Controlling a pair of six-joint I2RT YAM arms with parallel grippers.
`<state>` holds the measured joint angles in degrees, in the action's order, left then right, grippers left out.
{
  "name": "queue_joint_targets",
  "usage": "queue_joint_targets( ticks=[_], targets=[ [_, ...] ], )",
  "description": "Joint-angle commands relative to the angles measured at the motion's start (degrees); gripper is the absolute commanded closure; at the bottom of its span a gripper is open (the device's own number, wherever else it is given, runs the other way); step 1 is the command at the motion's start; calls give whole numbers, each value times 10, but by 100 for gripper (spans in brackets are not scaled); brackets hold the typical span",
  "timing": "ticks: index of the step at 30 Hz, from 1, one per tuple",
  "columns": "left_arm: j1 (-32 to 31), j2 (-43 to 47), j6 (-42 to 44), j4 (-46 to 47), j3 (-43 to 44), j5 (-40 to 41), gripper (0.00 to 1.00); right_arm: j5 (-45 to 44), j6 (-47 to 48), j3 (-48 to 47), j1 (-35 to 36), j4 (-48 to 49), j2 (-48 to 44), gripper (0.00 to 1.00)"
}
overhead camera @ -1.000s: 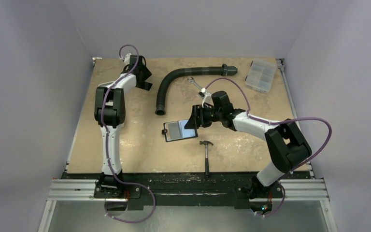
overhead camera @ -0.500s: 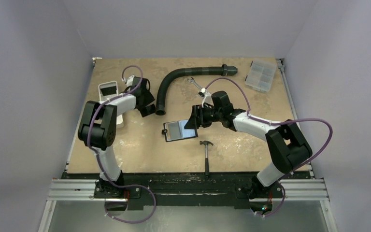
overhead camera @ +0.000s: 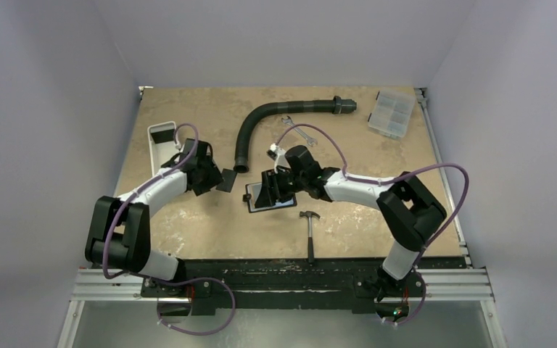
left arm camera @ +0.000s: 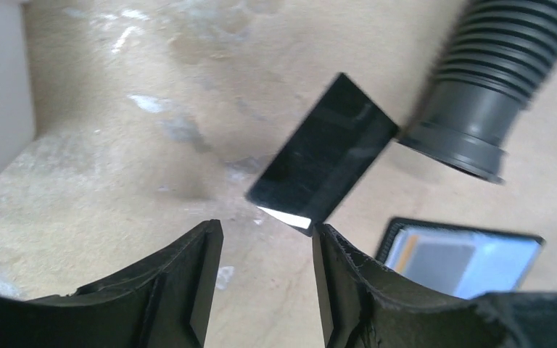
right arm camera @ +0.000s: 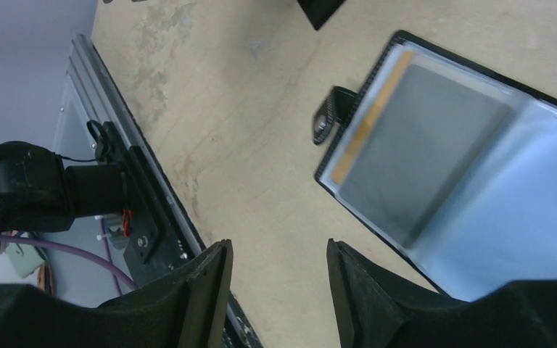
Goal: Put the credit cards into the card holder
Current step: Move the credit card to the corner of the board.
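One dark credit card (overhead camera: 226,179) (left arm camera: 323,156) sits just past my left gripper (overhead camera: 214,176) (left arm camera: 265,228). Its near corner meets the right fingertip (left arm camera: 318,235). Those jaws are open, with only bare table between them. The black card holder (overhead camera: 268,196) (right arm camera: 471,167) (left arm camera: 464,257) lies open at the table's middle, a greyish card (right arm camera: 421,152) in its left pocket and its snap strap (right arm camera: 328,114) sticking out. My right gripper (overhead camera: 267,187) (right arm camera: 279,254) hovers open over the holder's left part, holding nothing. Another dark card (overhead camera: 163,133) lies in the white tray.
The white tray (overhead camera: 161,148) stands at the left. A curved black hose (overhead camera: 257,119) (left arm camera: 493,87) ends close behind the loose card. A wrench (overhead camera: 297,134) lies behind the holder, a hammer (overhead camera: 310,226) in front, and a clear compartment box (overhead camera: 392,112) at the far right.
My left arm has swung from the far-left tray toward the near edge, the dark card travelling at its fingertips. The right gripper has moved left over the holder, its jaws a little narrower.
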<state>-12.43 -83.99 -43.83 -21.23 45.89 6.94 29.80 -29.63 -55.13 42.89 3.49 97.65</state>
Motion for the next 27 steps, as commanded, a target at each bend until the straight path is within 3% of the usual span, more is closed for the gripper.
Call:
queue_joint_targets(
  ticks=[1, 3, 8, 13, 17, 22, 27],
  targets=[
    [22, 14, 52, -4, 46, -100, 47, -52, -38, -76, 36, 25, 27, 45],
    [34, 3, 60, 6, 56, -109, 44, -94, -65, -99, 42, 24, 36, 46],
    [60, -59, 53, 27, 82, -102, 42, -168, -163, -129, 43, 63, 70, 36],
    [65, -118, 56, 58, 106, -133, 57, -178, -244, -141, 47, 126, 121, 38],
    [65, -136, 57, 72, 92, -142, 62, -190, -251, -177, 56, 134, 160, 43],
    [65, -124, 23, 26, 65, -52, 65, -258, -235, -232, 71, 92, 208, 49],
    [65, -113, -5, 11, 29, -31, 71, -306, -235, -270, 84, 49, 246, 50]
  ],
)
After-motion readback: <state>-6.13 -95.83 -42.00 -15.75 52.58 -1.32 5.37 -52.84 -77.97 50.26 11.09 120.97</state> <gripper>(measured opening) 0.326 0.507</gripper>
